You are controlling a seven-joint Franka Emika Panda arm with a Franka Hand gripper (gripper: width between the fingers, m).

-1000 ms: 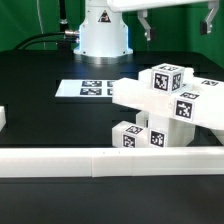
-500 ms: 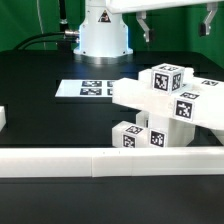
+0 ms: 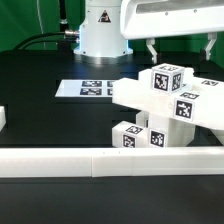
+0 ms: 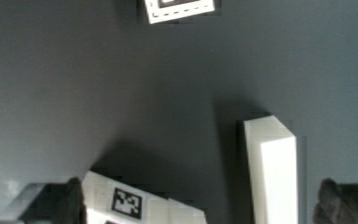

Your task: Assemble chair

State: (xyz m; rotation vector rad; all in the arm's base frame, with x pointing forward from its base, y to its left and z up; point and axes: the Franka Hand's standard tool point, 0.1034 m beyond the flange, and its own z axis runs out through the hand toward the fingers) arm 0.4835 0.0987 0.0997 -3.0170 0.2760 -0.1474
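One short white block end (image 3: 3, 118) noted at the exterior view's far left edge, resting on the black table (image 3: 40, 110). Farther back, left of centre: the marker board (image 3: 92, 88), flat on the table, tags facing up, in front of the arm's pale base (image 3: 102, 32). Across the whole near side, from left edge to right edge: a long low white rail (image 3: 100, 160), lying flat. Right of centre, just behind the rail: the chair (image 3: 165, 105), still loose parts in a close cluster, glossy white with black-and-white square tags; a flat panel jutting toward the exterior view's left, a tagged block on top, small square pieces low in front near the rail. Exact contacts between the pieces not resolvable. Above the cluster, upper right: the gripper (image 3: 181, 49), fingers spread wide apart, nothing between them, clear of the parts below. Wrist view: dark table, one tag corner of the marker board (image 4: 179, 8), a tagged white part (image 4: 137, 203) and a narrow upright white piece (image 4: 272, 170); both fingertips dim at the frame's corners.
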